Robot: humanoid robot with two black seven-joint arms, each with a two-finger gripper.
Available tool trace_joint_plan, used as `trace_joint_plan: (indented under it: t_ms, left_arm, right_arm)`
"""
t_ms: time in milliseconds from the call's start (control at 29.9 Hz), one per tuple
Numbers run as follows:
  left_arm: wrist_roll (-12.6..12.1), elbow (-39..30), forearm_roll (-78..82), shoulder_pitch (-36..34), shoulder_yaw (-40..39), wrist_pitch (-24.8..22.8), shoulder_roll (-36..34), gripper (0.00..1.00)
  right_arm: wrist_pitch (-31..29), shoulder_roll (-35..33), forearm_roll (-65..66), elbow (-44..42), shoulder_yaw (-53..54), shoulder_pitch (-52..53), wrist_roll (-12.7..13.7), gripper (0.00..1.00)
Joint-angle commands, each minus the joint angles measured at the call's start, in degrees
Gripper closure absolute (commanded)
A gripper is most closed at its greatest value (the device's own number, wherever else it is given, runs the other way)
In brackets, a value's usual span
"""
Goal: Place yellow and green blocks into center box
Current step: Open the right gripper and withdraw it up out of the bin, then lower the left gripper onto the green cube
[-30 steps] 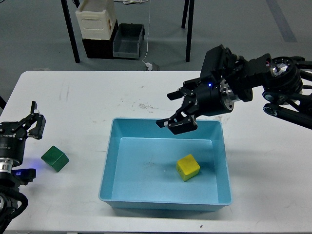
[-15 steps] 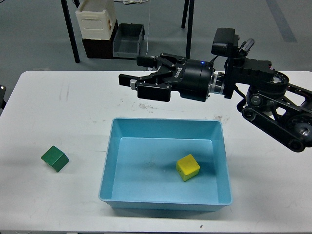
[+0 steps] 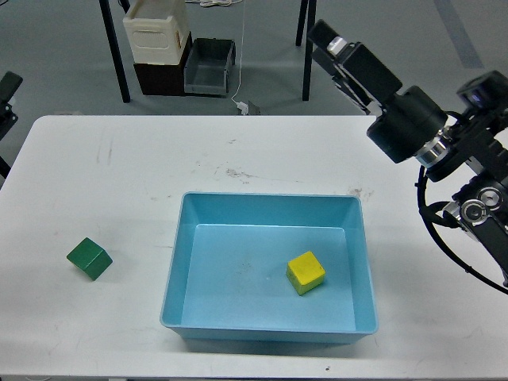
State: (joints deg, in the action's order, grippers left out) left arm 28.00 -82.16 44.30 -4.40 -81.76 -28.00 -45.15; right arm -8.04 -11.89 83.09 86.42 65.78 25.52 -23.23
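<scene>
Head view: yellow block [image 3: 305, 272] inside blue box [image 3: 178, 270], green block [image 3: 89, 258] left; right end effector [image 3: 329, 41] state unclear.

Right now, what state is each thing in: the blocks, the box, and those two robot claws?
Yellow block: inside the box, lying tilted on its floor.
Green block: outside the box, on the table to its left, untouched.
Box: open-topped, upright, holding only the yellow block.
Right gripper: raised beyond the table's far edge, holding nothing; open or shut, I cannot tell.
Left gripper: not visible; only a dark bit at the left edge.
</scene>
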Motion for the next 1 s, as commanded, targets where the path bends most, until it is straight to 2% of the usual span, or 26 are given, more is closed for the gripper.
trace_joint_plan:
  t_ms: [0, 134, 200, 368, 568, 768, 969]
  left_arm:
    - [0.0, 0.07, 10.06, -4.28, 0.46, 0.0, -2.22, 0.0]
    - [0.0, 0.07, 29.39, -9.21, 0.72, 0.0, -3.28, 0.0]
    - [0.0, 0.07, 36.88, -11.76, 3.61, 0.0, -3.28, 0.0]
    - [0.0, -1.07, 50.59, -21.06, 19.76, 0.0, -6.26, 0.0]
    - [0.0, -6.51, 54.48, -31.62, 39.63, 0.0, -13.99, 0.0]
    - [0.0, -9.25, 64.22, -39.97, 55.63, 0.0, -16.55, 0.0]
    - [0.0, -8.46, 73.45, -41.04, 63.82, 0.0, -17.08, 0.0]
  right_arm:
    - [0.21, 2.04, -0.21, 4.1, 6.54, -9.32, -0.23, 0.0]
    - [0.48, 3.79, -0.21, 7.44, 10.67, -14.87, 0.03, 0.0]
    - [1.26, 6.16, -0.29, 7.89, 14.35, -17.25, 0.12, 0.0]
    - [1.88, 11.36, -3.97, 7.62, 19.82, -20.5, 0.73, 0.0]
    - [2.5, 11.89, -8.28, 7.54, 24.39, -25.51, 7.06, 0.0]
    - [2.41, 11.89, -18.22, 7.54, 28.43, -28.86, 7.5, 0.0]
    - [2.5, 11.54, -19.28, 7.45, 29.58, -31.23, 7.33, 0.0]
